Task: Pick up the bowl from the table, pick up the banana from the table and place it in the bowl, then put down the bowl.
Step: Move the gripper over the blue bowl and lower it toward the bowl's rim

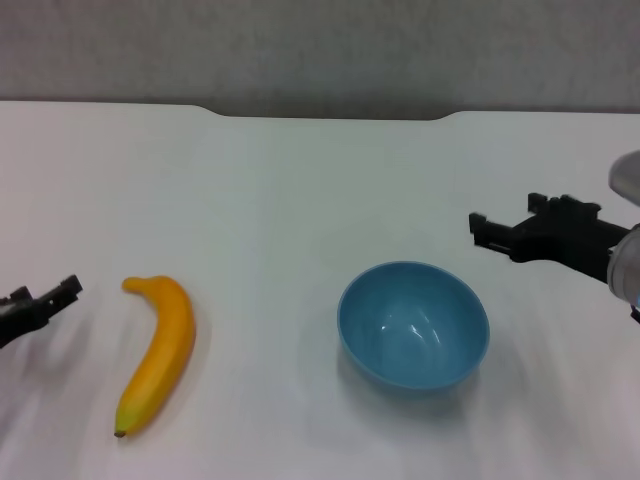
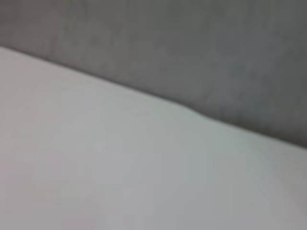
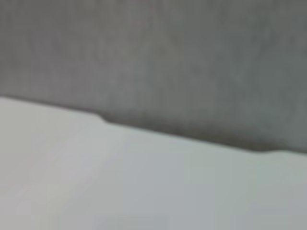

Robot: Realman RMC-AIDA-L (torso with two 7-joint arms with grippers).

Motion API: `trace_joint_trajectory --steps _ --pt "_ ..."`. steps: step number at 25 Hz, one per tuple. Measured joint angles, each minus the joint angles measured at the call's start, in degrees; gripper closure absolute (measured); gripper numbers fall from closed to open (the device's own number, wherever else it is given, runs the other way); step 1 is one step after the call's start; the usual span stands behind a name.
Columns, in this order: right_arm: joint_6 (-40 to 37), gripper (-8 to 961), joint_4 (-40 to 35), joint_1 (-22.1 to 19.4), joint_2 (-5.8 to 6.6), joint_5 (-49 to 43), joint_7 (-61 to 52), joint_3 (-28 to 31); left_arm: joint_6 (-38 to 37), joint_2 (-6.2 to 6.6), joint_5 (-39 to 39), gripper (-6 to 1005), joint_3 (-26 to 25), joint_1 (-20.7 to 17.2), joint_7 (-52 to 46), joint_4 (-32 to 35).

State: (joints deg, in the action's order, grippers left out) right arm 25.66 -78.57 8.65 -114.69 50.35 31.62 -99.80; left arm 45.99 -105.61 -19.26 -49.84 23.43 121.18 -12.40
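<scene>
Round glossy light-blue bowl [image 1: 413, 325] upright on plain white table [image 1: 300, 200], curved yellow banana [image 1: 158, 352] well apart toward left. Probably light, rigid, slick: best pinched at rim. Right gripper [image 1: 480, 229] near bowl, left gripper [image 1: 62, 292] beside banana; finger spread impossible to tell.

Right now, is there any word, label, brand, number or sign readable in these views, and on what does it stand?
None: no text can be read in any view.
The bowl: plain light blue, no mark.
The banana: no sticker visible.
The table: plain white, no print.
The left end effector and right end effector: black, no legible lettering.
Both wrist views show only bare table and grey wall.
</scene>
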Motion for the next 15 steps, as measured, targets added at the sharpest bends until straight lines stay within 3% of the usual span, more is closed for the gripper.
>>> trace_joint_trajectory --steps 3,9,13,15 --pt "4.56 95 -0.43 1.61 -0.01 -4.24 -3.56 1.52 -0.14 -0.06 1.98 105 -0.10 0.65 -0.09 -0.43" --pt "6.93 95 -2.72 2.75 -0.17 -16.00 -13.23 -0.08 12.29 0.03 2.40 105 -2.62 -0.81 1.45 -0.93" --pt "6.96 95 -3.13 3.12 -0.18 -17.09 -14.38 -0.71 19.93 1.40 3.13 105 -3.06 -1.39 1.92 -2.21" --pt "6.79 95 -2.73 3.47 -0.18 -17.12 -14.39 -0.69 21.19 3.25 4.99 105 -3.27 -1.42 1.68 -5.98"
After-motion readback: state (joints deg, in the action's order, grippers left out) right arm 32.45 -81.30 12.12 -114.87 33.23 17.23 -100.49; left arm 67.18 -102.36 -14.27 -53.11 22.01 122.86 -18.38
